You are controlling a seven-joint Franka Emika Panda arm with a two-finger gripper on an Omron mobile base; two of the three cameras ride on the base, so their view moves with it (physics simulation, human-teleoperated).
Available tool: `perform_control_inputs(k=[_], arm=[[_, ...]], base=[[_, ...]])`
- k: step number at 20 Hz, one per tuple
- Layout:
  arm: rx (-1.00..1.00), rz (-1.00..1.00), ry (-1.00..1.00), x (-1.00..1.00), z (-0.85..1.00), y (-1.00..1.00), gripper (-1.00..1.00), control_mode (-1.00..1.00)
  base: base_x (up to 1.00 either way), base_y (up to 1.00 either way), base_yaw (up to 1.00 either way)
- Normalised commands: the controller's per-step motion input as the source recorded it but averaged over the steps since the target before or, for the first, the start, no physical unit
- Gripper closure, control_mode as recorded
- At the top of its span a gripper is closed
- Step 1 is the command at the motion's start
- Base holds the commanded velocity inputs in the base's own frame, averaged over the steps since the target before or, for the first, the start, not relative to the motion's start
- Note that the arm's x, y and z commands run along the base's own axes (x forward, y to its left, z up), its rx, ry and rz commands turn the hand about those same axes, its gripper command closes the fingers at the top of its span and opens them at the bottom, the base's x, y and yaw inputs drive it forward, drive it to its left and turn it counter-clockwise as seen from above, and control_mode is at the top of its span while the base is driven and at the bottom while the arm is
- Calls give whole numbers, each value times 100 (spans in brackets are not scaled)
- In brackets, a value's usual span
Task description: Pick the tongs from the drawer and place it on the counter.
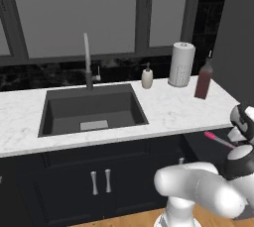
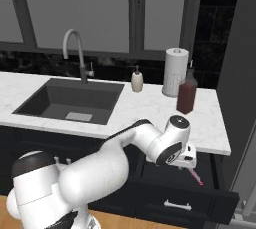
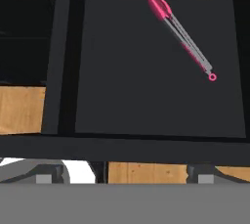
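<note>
While the hand (image 2: 187,165) hovers spread, the tongs (image 3: 183,37) lie in the drawer (image 2: 200,200) below the counter (image 2: 150,108)

My own arm hides the handle end of the tongs (image 1: 218,140) in the left base view; my gripper (image 2: 186,162) covers their upper end in the right base view; the drawer (image 3: 146,71) runs past the hand view's edges.
</note>
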Motion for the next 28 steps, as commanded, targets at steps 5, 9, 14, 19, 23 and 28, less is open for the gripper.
perform_control_inputs(k=[5, 9, 14, 19, 23, 28], arm=[[0, 0, 3, 42, -50, -30, -100, -100], [0, 0, 8, 54, -59, -25, -100, -100], [4, 1, 4, 57, -58, -24, -100, -100], [15, 2, 2, 43, -47, -42, -100, -100], [16, 2, 16, 2, -43, -49, -100, -100], [4, 1, 36, -80, -30, -47, -100, -100]], base=[[0, 0, 0], [0, 0, 0], [0, 0, 0], [0, 0, 0], [0, 0, 0], [0, 0, 0]])
